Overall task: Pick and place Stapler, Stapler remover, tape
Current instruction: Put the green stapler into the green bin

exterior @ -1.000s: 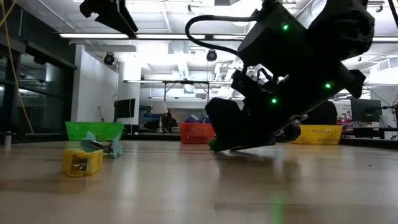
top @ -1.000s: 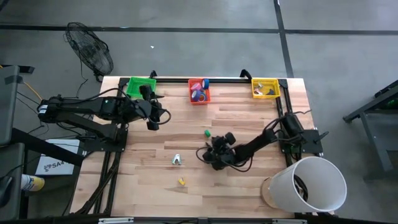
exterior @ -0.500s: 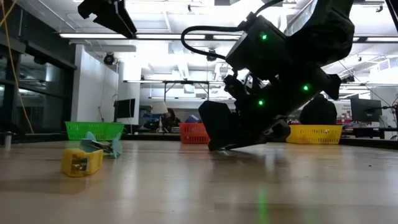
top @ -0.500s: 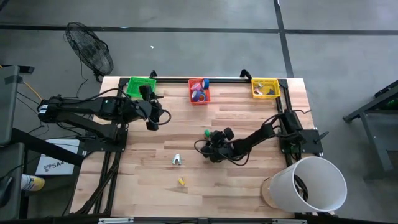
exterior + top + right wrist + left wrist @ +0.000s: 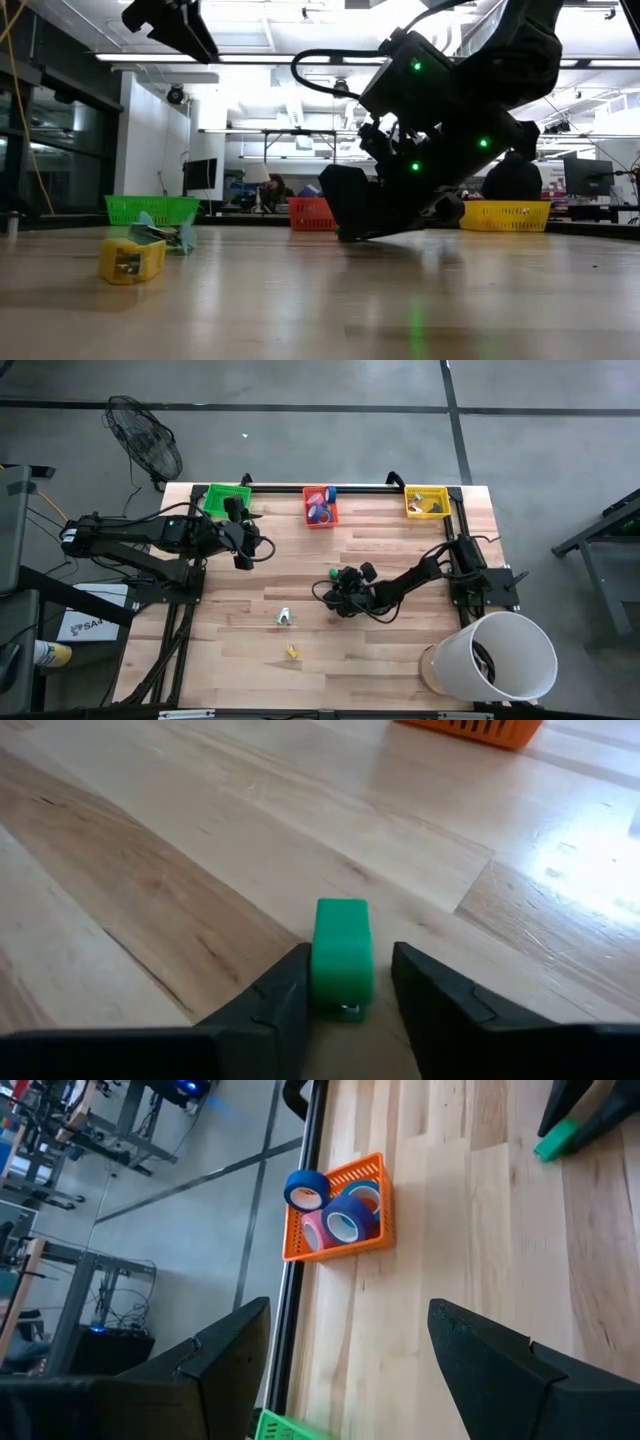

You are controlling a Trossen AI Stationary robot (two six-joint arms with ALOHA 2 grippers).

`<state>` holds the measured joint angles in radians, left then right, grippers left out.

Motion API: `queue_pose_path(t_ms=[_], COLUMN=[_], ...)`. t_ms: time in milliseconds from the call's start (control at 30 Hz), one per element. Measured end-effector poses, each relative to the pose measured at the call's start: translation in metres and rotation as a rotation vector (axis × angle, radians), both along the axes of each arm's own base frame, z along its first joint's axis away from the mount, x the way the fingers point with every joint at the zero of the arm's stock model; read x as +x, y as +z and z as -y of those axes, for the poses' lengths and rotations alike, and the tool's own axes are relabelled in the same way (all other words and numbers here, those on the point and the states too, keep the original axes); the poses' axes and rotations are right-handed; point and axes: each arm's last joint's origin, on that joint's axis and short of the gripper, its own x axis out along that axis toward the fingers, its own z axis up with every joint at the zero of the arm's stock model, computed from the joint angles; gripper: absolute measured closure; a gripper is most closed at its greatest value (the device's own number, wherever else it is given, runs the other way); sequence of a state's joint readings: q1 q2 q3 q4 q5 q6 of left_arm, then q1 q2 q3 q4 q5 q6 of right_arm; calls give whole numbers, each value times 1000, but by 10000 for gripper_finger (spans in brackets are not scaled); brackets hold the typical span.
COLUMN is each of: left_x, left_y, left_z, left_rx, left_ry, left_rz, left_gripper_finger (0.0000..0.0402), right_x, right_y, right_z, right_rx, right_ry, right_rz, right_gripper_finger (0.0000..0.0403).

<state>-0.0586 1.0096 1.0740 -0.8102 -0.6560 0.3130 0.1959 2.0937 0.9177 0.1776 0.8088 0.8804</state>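
Note:
A small green block (image 5: 342, 952) lies flat on the wooden table near its middle (image 5: 332, 573). My right gripper (image 5: 350, 952) is low over the table (image 5: 337, 586), open, with one finger on each side of the block's near end. My left gripper (image 5: 241, 552) hangs open and empty above the table's far left; its fingers stand wide apart in the left wrist view (image 5: 350, 1350). Tape rolls (image 5: 338, 1222) lie in the orange bin (image 5: 320, 508), and a blue roll (image 5: 304, 1188) sits on the bin's rim. My right gripper comes at the green block low and slanting, its fingers along the block. One finger (image 5: 292, 982) lies right at the block's long side (image 5: 318, 970); I cannot tell whether it touches. The other finger (image 5: 420, 982) stands a little apart. The block rests on the table.
A green bin (image 5: 227, 498) and a yellow bin (image 5: 427, 501) stand along the far edge beside the orange one. A small yellow item (image 5: 131, 260) and a pale teal one (image 5: 165, 233) lie on the near left of the table. A white bucket (image 5: 495, 655) stands at the near right corner.
My right gripper has gone toward the table's far edge and a little left, low over the table, until its fingers stand on either side of the green block. The block has stayed where it was.

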Motion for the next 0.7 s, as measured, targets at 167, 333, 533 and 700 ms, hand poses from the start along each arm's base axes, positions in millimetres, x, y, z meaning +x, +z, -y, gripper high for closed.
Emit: queue_pose_path(t_ms=[167,333,533,700], left_x=[-1,-1,0,0], left_y=[-1,-1,-1,0], left_z=[0,0,0,1], left_rx=[0,-2,-6,-29], left_ry=[0,2,-3,-27], left_rz=[-8,-6,-6,1], left_gripper_finger=[134,134,134,134], right_x=[0,0,1,3], right_y=[0,0,5,27], right_z=[-2,-2,-3,-2], right_rx=[1,0,7,24], right_ry=[11,12,33,117], right_rz=[-7,-7,12,13], right_gripper_finger=[297,320,341,340])
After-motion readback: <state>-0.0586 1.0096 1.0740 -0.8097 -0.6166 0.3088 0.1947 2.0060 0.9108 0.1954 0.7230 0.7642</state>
